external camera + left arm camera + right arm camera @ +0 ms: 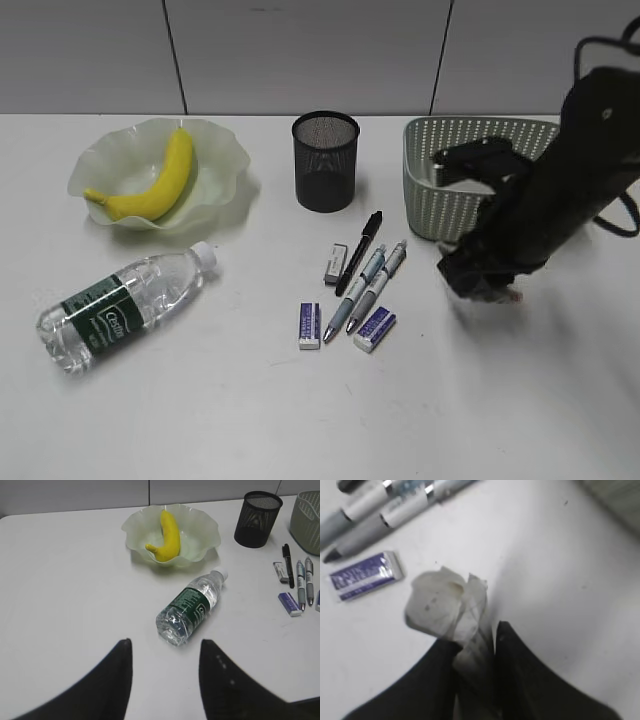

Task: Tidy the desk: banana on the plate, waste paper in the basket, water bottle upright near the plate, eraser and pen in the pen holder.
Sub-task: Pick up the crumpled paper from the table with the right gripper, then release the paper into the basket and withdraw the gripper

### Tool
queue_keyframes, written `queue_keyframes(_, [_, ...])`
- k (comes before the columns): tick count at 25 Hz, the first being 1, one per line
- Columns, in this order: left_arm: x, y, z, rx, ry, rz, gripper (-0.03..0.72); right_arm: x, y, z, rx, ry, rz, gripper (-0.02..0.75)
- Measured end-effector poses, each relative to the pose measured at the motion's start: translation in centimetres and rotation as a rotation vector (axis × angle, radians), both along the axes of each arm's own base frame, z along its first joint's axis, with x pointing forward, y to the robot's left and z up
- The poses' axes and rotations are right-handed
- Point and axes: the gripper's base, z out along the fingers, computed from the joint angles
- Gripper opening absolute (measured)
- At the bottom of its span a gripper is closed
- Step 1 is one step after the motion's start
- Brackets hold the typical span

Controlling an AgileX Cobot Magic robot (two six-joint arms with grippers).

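Note:
The banana (pixel 160 180) lies in the wavy pale-green plate (pixel 215 205) at the back left. The water bottle (pixel 125 305) lies on its side in front of the plate. The black mesh pen holder (pixel 325 160) stands at the back centre. Several pens (pixel 365 285) and erasers (pixel 375 328) lie in front of it. My right gripper (pixel 477 640) is shut on the crumpled waste paper (pixel 442 607), held just above the desk, in front of the green basket (pixel 450 190). My left gripper (pixel 165 647) is open and empty, above the desk short of the bottle's base (pixel 175 622).
The white desk (pixel 200 410) runs to a grey panelled wall at the back. The right arm's black body and cables (pixel 570 170) hang over the basket's right part. A black marker (pixel 360 250) lies among the pens.

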Motion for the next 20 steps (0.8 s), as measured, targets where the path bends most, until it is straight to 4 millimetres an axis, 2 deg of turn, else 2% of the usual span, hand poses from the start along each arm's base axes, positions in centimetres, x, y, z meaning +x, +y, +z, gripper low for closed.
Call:
queue_keyframes(2, [0.0, 0.0, 0.0, 0.0, 0.0, 0.0, 0.33, -0.2, -0.1, 2.8, 0.032, -0.081, 0.0, 0.192])
queue_keyframes(5, [0.0, 0.0, 0.0, 0.001, 0.0, 0.0, 0.33, 0.3, -0.5, 7.0, 0.095, -0.31, -0.025, 0.192])
queue_keyframes(8, [0.0, 0.0, 0.0, 0.001, 0.0, 0.0, 0.33, 1.9, -1.4, 8.7, 0.136, -0.523, -0.081, 0.192])
queue_keyframes(11, [0.0, 0.0, 0.0, 0.001, 0.0, 0.0, 0.33, 4.0, -2.3, 8.0, 0.138, -0.618, -0.133, 0.192])
queue_keyframes(14, [0.0, 0.0, 0.0, 0.001, 0.0, 0.0, 0.33, 6.1, -2.7, 5.9, 0.117, -0.6, -0.161, 0.197])
queue_keyframes(15, [0.0, 0.0, 0.0, 0.001, 0.0, 0.0, 0.33, 6.7, -2.7, 5.1, 0.111, -0.585, -0.167, 0.223])
queue_keyframes(17, [0.0, 0.0, 0.0, 0.001, 0.0, 0.0, 0.33, 7.4, -2.6, 4.3, 0.106, -0.572, -0.169, 0.356])
queue_keyframes(20, [0.0, 0.0, 0.0, 0.001, 0.0, 0.0, 0.33, 7.9, -2.5, 4.6, 0.114, -0.585, -0.175, 0.565])
